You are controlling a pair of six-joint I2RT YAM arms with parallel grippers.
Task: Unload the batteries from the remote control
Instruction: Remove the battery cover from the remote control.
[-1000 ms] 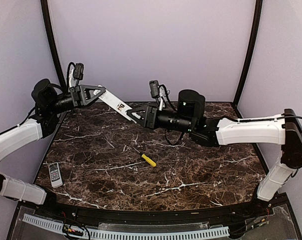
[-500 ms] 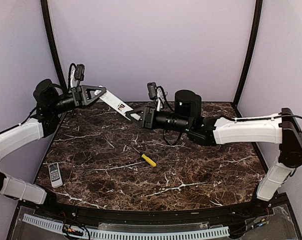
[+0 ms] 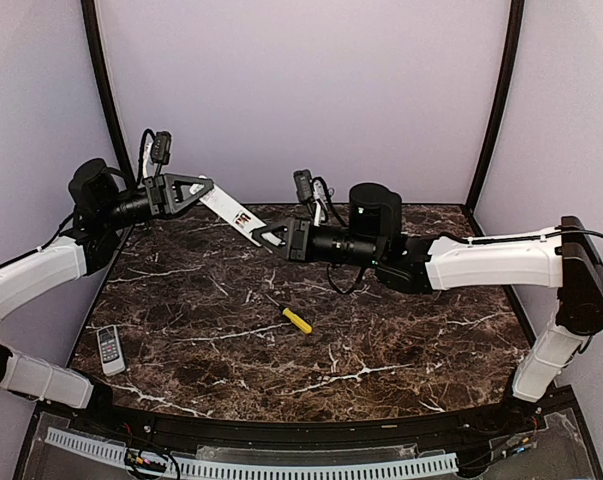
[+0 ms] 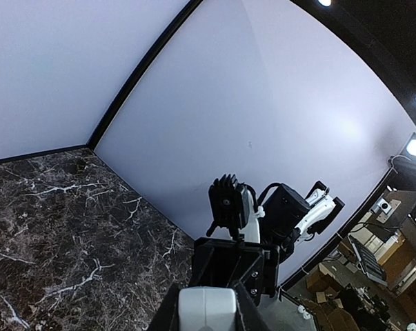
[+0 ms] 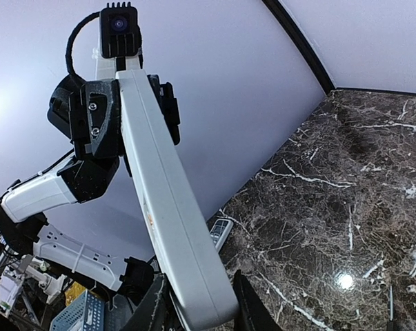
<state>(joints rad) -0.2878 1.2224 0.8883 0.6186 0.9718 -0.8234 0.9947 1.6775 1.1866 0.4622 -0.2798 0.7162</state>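
White remote control (image 3: pixel 231 212) hangs upper centre above the marble worktop (image 3: pixel 381 340), left claw (image 3: pixel 209 190) and right claw (image 3: pixel 264 232) gripping opposite ends. Batteries are visible in the top view.

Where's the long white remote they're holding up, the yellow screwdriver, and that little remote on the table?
long white remote (image 3: pixel 231 208): top view, middle of its body.
yellow screwdriver (image 3: pixel 297 320): top view, on its handle.
little remote (image 3: pixel 110 349): top view, on its button face.
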